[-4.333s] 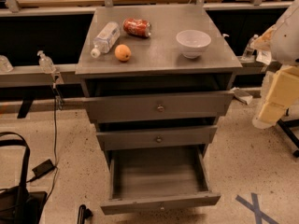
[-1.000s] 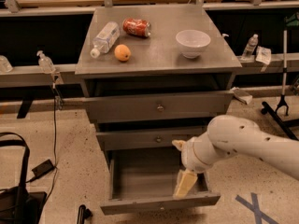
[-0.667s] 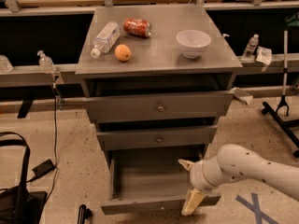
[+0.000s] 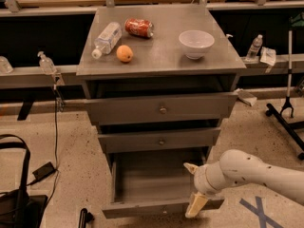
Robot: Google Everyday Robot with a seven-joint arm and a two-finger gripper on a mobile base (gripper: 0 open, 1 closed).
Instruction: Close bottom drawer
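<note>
**Cataloguing my end effector and what lies round it**

1. My end effector (image 4: 190, 190): low at the right front of the grey cabinet (image 4: 92, 106), at the end of my white arm (image 4: 256, 172), which comes in from the right. Spread wide, nothing between the fingers. The upper finger (image 4: 190, 167) sits over the drawer's right rear part. The lower finger (image 4: 196, 205) points down across the right part of the front panel; whether it touches I cannot tell.

2. Bottom drawer (image 4: 142, 208): lowest of three, pulled well out toward the camera. Its inside is bare as far as I can see, and the slim front panel is nearest the camera.

3. Middle drawer (image 4: 159, 140): just above, with a small round knob at centre, projecting a little.

4. Top drawer (image 4: 161, 109): tallest front, with a knob at centre, also standing a little proud of the frame.

5. Surface (image 4: 161, 63) of the cabinet:
   - a white bowl (image 4: 196, 43), upright, at right;
   - a red can (image 4: 139, 27) on its side at the rear;
   - a clear water bottle (image 4: 107, 38) lying at left;
   - an orange (image 4: 124, 53) just beside the bottle's cap end.

6. Floor (image 4: 71, 165): speckled, with a blue tape cross (image 4: 259, 208) at lower right and a black bag (image 4: 16, 208) at lower left.
</note>
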